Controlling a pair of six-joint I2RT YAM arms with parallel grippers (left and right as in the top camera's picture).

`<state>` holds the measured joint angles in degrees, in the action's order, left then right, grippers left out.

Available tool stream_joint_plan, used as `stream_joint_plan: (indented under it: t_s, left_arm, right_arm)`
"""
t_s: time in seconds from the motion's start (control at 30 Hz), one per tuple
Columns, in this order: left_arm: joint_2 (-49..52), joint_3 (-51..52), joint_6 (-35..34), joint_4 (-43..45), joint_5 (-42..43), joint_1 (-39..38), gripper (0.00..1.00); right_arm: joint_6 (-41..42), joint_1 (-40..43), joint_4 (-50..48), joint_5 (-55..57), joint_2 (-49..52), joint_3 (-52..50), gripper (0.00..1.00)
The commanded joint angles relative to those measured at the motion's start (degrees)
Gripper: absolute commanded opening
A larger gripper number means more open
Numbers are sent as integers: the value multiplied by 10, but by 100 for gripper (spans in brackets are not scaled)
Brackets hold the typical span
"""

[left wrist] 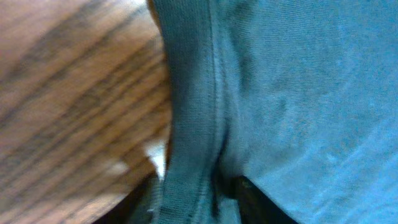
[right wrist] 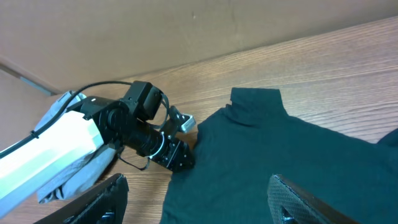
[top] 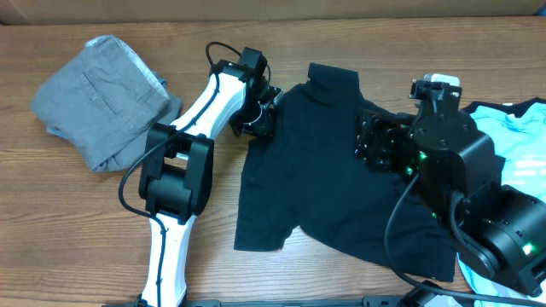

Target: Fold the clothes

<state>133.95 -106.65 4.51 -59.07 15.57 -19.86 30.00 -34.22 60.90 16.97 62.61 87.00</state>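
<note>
The black T-shirt (top: 341, 188) lies spread flat in the middle of the table (top: 68, 213), and its long axis runs from left to right. My left pincer (top: 260, 119) sits at the shirt's far left edge. In the left wrist view the collar puckers between my dark fingers (left wrist: 249, 199), so I judge it clamped on that edge, though the view is blurred. The body of the shirt lies to the right of this pincer. My right pincer (top: 368, 143) hangs over the right half with its jaws wide apart and nothing between them. The grey trousers (top: 98, 94) lie well apart at far left, and the light blue T-shirt (top: 512, 128) lies at the right.
</note>
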Motion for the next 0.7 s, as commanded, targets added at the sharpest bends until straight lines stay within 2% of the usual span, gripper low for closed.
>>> stream_joint_plan:
  t_s: [0.0,0.07,0.1,0.2,0.3,0.47,0.53,0.57,0.67]
  left_arm:
    - [25,1,-15,6,-56,-2,24]
    - [26,1,-64,5,-129,0,8]
    - [25,1,-89,3,-170,4,4]
    - [24,1,-136,-7,-251,27,4]
    - [22,-1,-140,-16,-282,72,4]
    - [10,-7,-168,-32,-281,156,4]
    - [4,-13,-170,-32,-240,189,4]
    - [1,-16,-159,-31,-213,199,6]
    - [-9,-27,-135,-33,-167,214,18]
  right_arm:
    - [3,3,-1,10,7,12,75]
    - [3,3,-1,10,13,12,75]
    - [3,3,-1,10,17,12,75]
    - [3,3,1,10,29,12,75]
    - [3,3,10,10,43,12,75]
    - [29,22,44,10,72,12,74]
    - [49,36,60,9,86,12,74]
    - [58,42,66,9,92,12,74]
    - [63,61,75,7,113,12,75]
